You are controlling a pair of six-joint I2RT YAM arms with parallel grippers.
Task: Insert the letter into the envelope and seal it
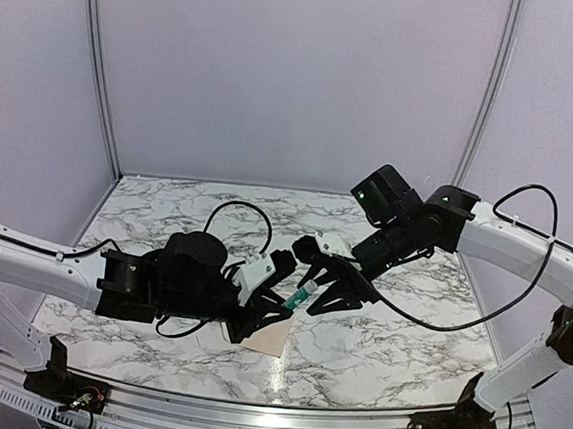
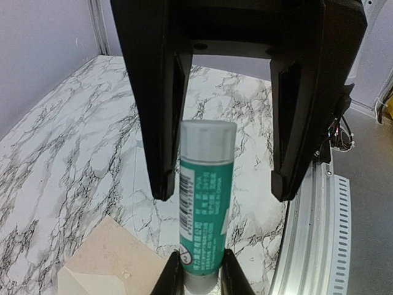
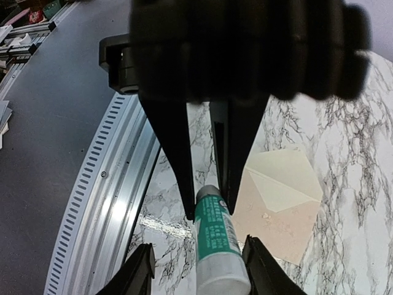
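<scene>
left gripper clamped on base of glue stick | right gripper open around its capped end | envelope flat on table just below, flap open, unsealed | letter not seen apart, probably inside | 3 steps left: uncap, glue, close flap

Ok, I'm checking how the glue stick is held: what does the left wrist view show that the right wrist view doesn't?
Only left wrist: of the envelope, just a corner. Only right wrist: the envelope nearly whole, with its paler triangular fold. Both: the barcode on the glue stick label; the left gripper shut on the stick's base, the right gripper, jaws open either side of the white cap, over the marble table.
</scene>
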